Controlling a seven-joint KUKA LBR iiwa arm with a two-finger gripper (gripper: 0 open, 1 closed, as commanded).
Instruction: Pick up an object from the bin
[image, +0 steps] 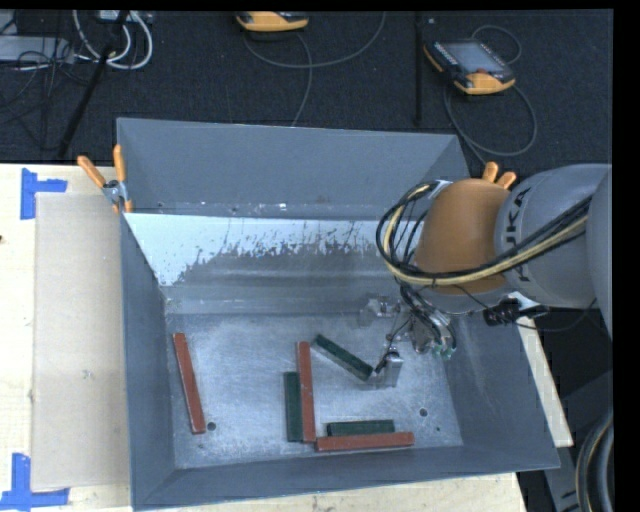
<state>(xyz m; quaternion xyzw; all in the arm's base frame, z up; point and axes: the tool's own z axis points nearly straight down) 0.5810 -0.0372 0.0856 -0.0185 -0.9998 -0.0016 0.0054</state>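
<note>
Orange-capped arm (455, 240) hangs over a slanted dark-green bar (338, 353).

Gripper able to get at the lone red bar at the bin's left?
Probably yes: the red bar lies alone, nothing on or against it; the gripper is at the slanted green bar further right.

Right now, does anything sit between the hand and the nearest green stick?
Nothing visible does. The hand is at the right end of the tilted green stick; the other sticks lie left and below, not between them.
</note>
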